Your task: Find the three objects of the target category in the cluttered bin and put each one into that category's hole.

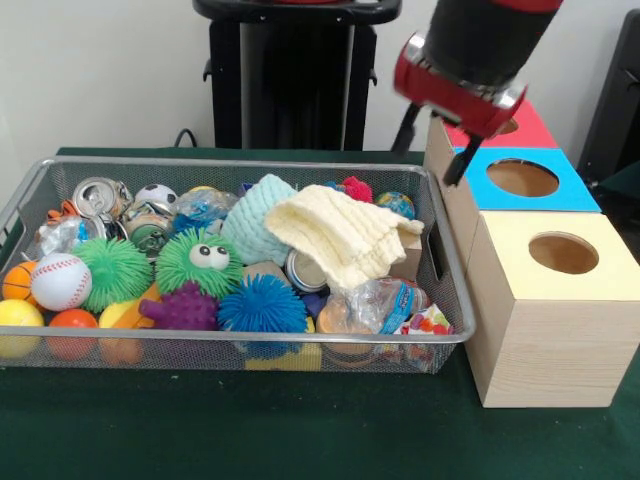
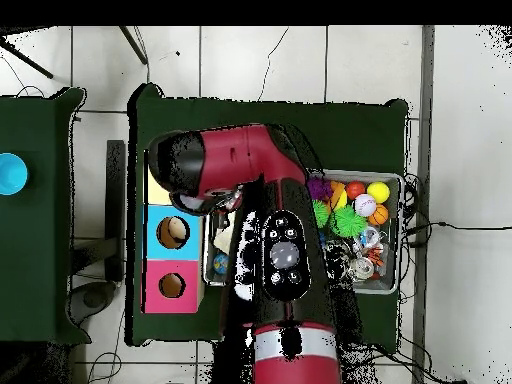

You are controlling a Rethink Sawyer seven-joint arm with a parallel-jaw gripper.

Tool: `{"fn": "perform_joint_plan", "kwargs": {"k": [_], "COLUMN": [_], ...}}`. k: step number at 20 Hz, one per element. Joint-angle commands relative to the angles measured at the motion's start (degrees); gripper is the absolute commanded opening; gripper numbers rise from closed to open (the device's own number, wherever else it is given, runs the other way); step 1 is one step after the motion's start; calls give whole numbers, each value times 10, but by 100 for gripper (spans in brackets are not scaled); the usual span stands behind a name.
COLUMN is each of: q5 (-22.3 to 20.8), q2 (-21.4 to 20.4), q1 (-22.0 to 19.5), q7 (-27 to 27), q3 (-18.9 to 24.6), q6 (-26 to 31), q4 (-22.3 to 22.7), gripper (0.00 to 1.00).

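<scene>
Gripper [image 1: 434, 146] upper right over bin's right end, fingers spread, holding nothing; labelled bottle [image 1: 385, 303] lies lower right in bin [image 1: 250, 165], so descend beside the cloth [image 1: 338, 232], not onto it.

Arm [image 2: 270, 240] hides most of the bin [image 2: 392, 285] (overhead).

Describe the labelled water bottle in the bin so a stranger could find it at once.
Start at the wire mesh bin and go to its front corner nearest the yellow-topped wooden box. There, below the cream knitted cloth and right of the blue spiky ball, lies a crumpled clear bottle. Its blue-and-white label sets it apart from the shiny cans.
</scene>
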Motion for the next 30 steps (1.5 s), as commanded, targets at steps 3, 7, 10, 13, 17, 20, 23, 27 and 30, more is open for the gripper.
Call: {"fn": "perform_joint_plan", "kwargs": {"k": [3, 7, 10, 13, 17, 20, 23, 27, 30], "q5": [53, 99, 86, 77, 68, 71, 77, 84, 81], "q2": [0, 18, 24, 42, 79, 78, 68, 51, 32], "q1": [-7, -8, -21, -42, -61, -54, -47, -35, -16], "q7": [130, 154, 76, 6, -29, 3, 29, 66, 101], "q3": [-30, -38, -28, -7, 12, 4, -2, -16, -35], "q6": [-13, 98, 73, 68, 56, 51, 42, 28, 13], "q4": [70, 44, 38, 18, -17, -14, 1, 24, 42], "gripper": [100, 100, 100, 100, 100, 100, 100, 100, 100]}}
